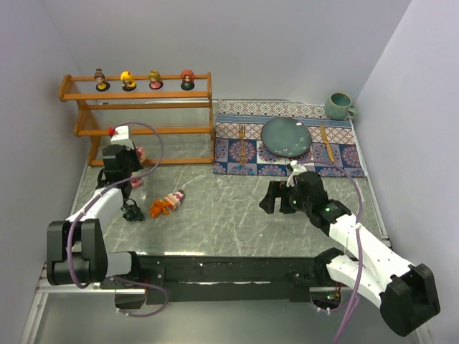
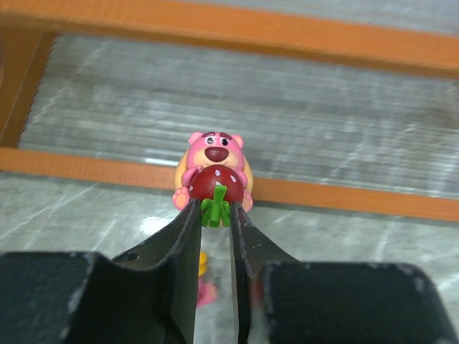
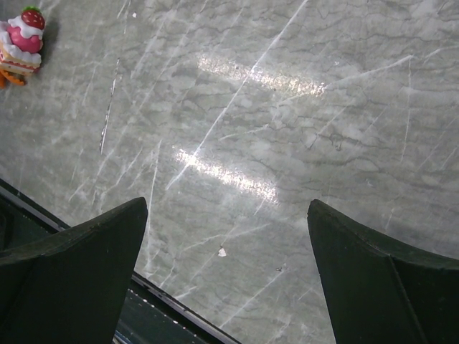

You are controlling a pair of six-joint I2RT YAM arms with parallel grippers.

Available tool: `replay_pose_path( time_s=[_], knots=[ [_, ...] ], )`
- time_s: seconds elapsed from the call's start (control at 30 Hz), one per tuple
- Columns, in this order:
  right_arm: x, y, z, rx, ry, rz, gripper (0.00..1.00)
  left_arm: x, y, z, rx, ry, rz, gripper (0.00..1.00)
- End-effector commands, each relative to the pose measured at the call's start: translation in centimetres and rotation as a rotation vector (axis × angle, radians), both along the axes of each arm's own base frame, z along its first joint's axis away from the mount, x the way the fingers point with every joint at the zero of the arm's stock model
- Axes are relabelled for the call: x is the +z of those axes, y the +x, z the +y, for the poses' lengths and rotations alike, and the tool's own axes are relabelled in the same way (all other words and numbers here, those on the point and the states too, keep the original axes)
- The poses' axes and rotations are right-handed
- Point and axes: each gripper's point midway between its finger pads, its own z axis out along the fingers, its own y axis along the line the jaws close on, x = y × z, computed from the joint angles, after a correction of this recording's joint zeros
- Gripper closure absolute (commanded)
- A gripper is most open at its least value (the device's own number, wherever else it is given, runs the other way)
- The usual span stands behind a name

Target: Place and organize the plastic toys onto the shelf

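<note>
A row of four dolls [image 1: 155, 79] occupies the top tier of the shelf [image 1: 172, 131], the two lower tiers stand open between the side rails, and on the surface [image 1: 229, 208] an orange toy [image 1: 166, 203] and a dark toy [image 1: 132, 211] lie beside the left arm [image 1: 100, 208], with bare marble toward the placemat [image 1: 344, 154].

- You're in a robot lab booth here, not somebody's home.
- Plain pale walls [image 1: 287, 43] box in your marble-look table [image 1: 229, 215].
- The placemat [image 1: 229, 154], plate [image 1: 286, 136] and mug [image 1: 338, 106] sit there like staged props.
</note>
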Motion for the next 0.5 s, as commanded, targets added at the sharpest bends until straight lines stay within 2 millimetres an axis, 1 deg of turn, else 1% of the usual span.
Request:
replay_pose_path(
  time_s=[0.0, 0.03, 0.13, 0.47],
  knots=[
    [1.4, 0.9, 0.4, 0.011, 0.009, -0.054, 0.0, 1.1, 1.1, 0.7, -0.039, 0.002, -0.088, 0.99],
    [1.4, 0.9, 0.4, 0.009, 0.006, -0.054, 0.0, 0.3, 1.2, 0.7, -0.043, -0.006, -0.071, 0.99],
    [1.3, 1.1, 0.3, 0.0, 0.001, -0.05, 0.0, -0.5, 1.5, 0.7, -0.066, -0.009, -0.047, 0.99],
    [1.0, 1.3, 0.3, 0.003, -0.013, -0.042, 0.0, -0.9, 2.7, 1.5, -0.057, -0.004, -0.058, 0.95]
  ],
)
